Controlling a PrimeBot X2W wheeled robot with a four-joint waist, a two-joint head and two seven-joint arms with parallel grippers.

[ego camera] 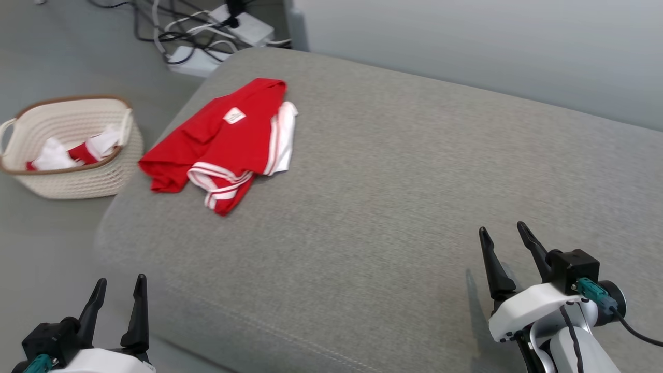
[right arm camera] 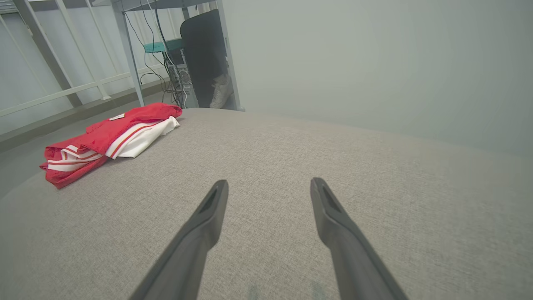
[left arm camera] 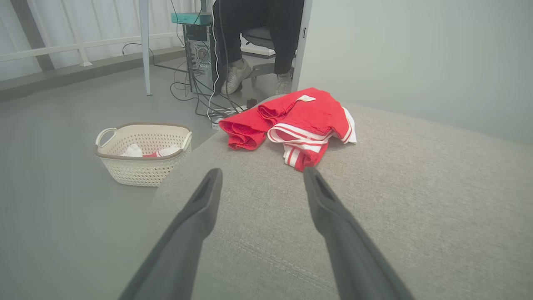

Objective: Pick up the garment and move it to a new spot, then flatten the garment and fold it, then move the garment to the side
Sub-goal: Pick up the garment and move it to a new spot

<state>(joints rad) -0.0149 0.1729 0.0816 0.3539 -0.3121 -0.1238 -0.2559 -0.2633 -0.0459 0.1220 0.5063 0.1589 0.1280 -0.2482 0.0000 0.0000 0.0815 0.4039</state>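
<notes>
A red garment (ego camera: pixel 222 140) with white stripes lies crumpled on the far left part of the grey sofa cushion (ego camera: pixel 414 181), close to its left edge. On the floor just left of it stands a woven basket (ego camera: pixel 77 184) holding red and white cloth. The left gripper (ego camera: pixel 121 281) hangs at the near left and the right gripper (ego camera: pixel 502 228) at the near right. Both have their jaws spread wide and empty, well apart from the garment.
</notes>
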